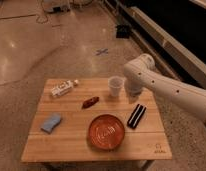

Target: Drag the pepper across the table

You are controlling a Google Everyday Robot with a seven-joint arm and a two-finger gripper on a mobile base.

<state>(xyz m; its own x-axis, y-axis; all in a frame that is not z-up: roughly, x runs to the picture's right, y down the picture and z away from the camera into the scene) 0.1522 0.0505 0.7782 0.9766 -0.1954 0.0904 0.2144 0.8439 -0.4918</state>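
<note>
Resting on glossy floor [56, 45], table [71, 142]; end effector [132, 91] seemingly hovers above.

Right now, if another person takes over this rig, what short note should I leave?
Gripper: partly open, nothing seen in it, over the far right part of the table, just right of the white cup.
Pepper: lies free near the table's middle, left of the cup, apart from the gripper.
Done: pepper not yet touched.
Left: bring the gripper to the pepper and drag it across the table, probably keeping off the orange plate.
</note>
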